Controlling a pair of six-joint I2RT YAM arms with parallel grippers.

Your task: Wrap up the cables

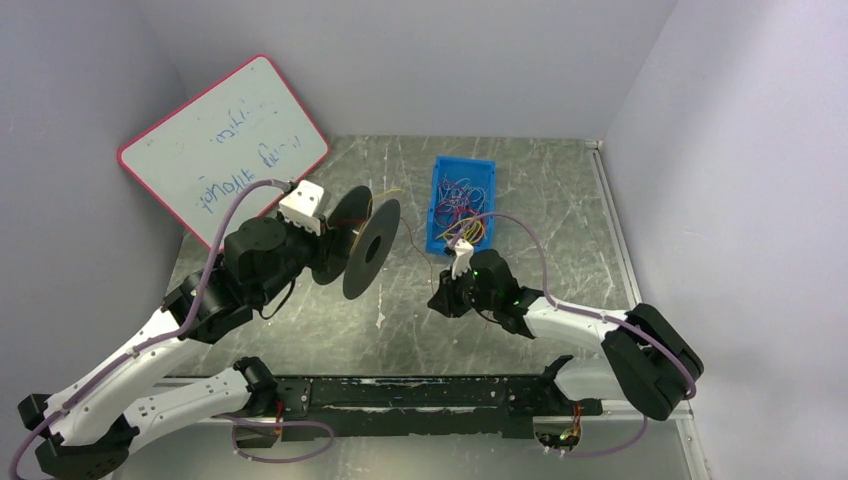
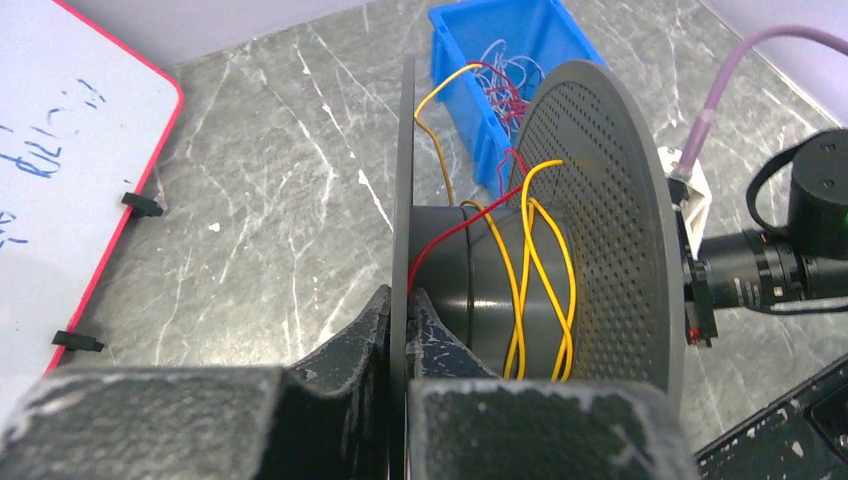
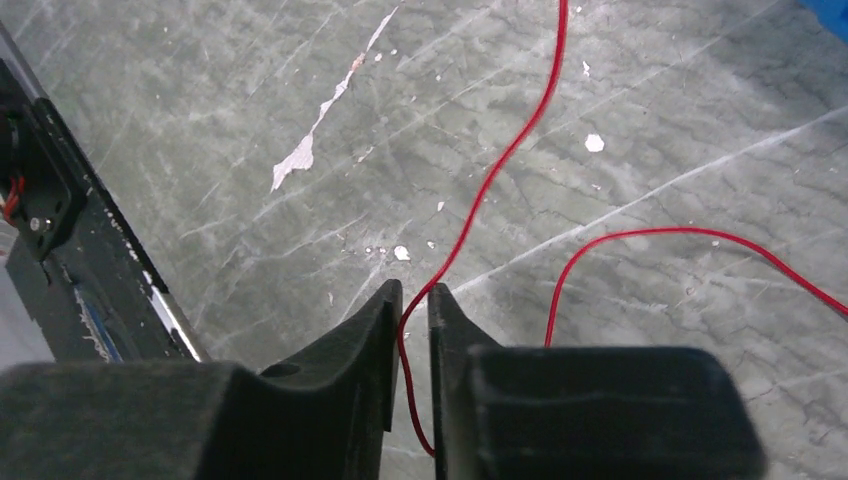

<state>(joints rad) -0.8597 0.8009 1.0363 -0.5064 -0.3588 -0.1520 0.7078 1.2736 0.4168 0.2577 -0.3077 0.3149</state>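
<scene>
Cables: thin red wire (image 2: 455, 235) and yellow wires (image 2: 525, 290) looped round the hub of a black plastic spool (image 2: 600, 200). The red one trails across the grey marbled table (image 1: 400, 320).
Left gripper (image 2: 407, 320): clamped on the spool's solid flange.
Right gripper (image 3: 413, 300): narrow gap round the red wire; I cannot tell whether it pinches.
Surroundings: blue plastic bin (image 1: 462, 200) of tangled wires behind; red-framed whiteboard (image 1: 225, 140) leaning at left.

Light: bright and even, coming from above.
Shadows: soft dark patches on the table (image 1: 590, 200) under both arms.
Shine: pale glare on the whiteboard (image 1: 225, 140).
Fuzzy: the left gripper (image 2: 400, 292) and right gripper (image 3: 415, 295) look a bit soft close to their cameras.
Clear: the spool (image 2: 600, 200) and the red cable (image 3: 505, 160) look sharp.
</scene>
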